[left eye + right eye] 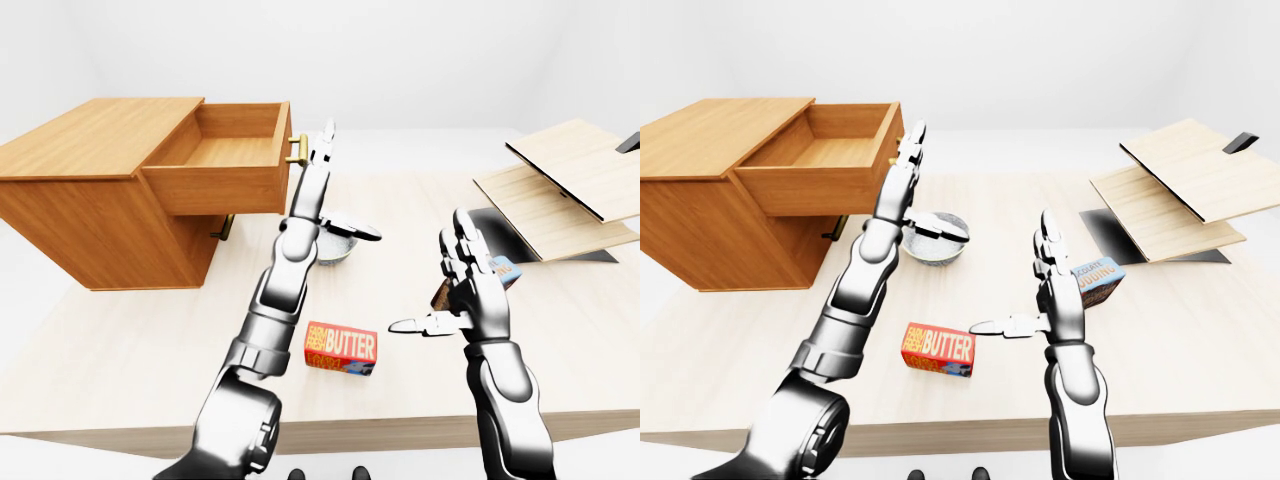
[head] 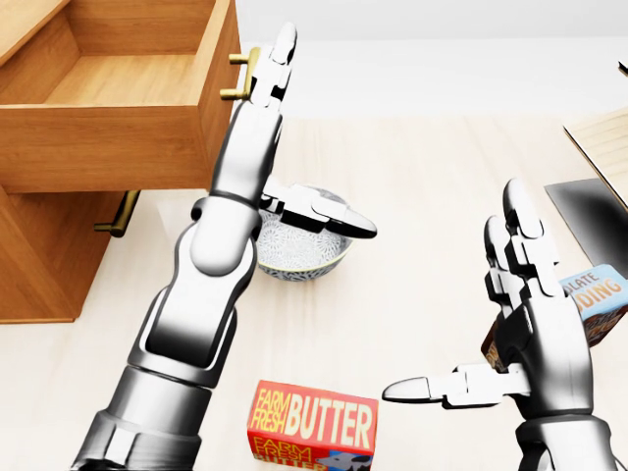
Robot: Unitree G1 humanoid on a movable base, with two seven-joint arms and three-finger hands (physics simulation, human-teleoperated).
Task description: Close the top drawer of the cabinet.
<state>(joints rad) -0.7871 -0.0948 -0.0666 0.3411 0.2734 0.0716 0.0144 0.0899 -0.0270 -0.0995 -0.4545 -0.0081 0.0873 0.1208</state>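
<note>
A wooden cabinet (image 1: 90, 190) stands at the left of the table. Its top drawer (image 1: 225, 160) is pulled out and looks empty inside. The drawer's brass handle (image 1: 297, 148) sits on its right face. My left hand (image 1: 322, 160) is open with fingers stretched flat, its fingertips (image 2: 283, 44) right beside the handle; contact cannot be told. A second brass handle (image 1: 224, 228) shows on the lower drawer. My right hand (image 1: 450, 290) is open, upright above the table at the lower right, holding nothing.
A butter box (image 1: 341, 348) lies on the table (image 1: 140, 330) between my arms. A patterned bowl (image 2: 299, 250) sits behind my left forearm. A blue-labelled box (image 1: 1099, 281) lies behind my right hand. Wooden boards (image 1: 570, 190) lie at the right.
</note>
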